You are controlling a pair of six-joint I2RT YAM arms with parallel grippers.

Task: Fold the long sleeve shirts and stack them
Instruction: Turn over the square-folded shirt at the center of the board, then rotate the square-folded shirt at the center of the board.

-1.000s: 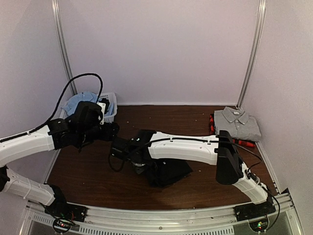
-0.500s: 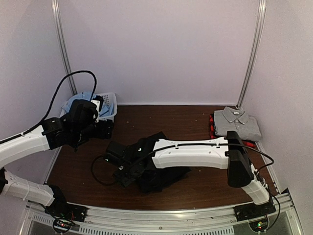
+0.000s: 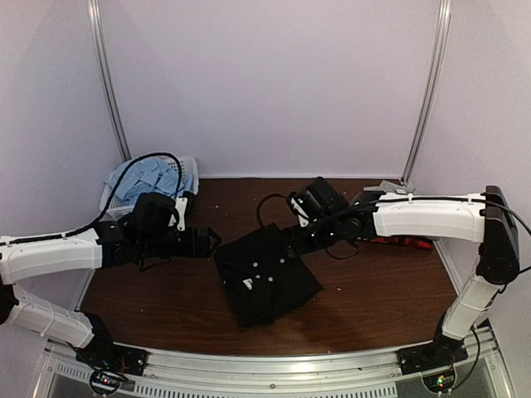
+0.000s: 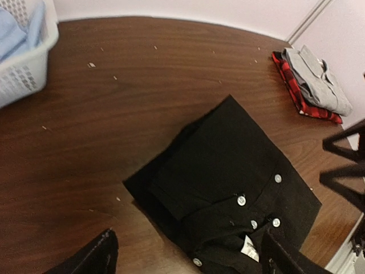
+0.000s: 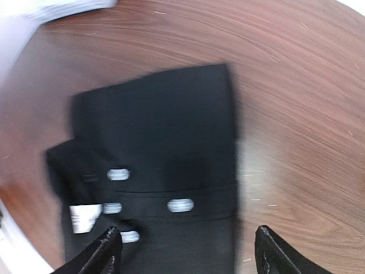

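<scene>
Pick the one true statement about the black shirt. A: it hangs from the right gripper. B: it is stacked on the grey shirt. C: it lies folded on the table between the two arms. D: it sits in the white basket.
C: the black shirt lies folded flat on the table, away from the basket and the grey shirt.

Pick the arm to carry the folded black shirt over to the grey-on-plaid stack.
Right, most likely. The right fingers are open above the black shirt, and the grey shirt on the plaid shirt lies on that side. The left fingers, also open, would have to reach across.
</scene>
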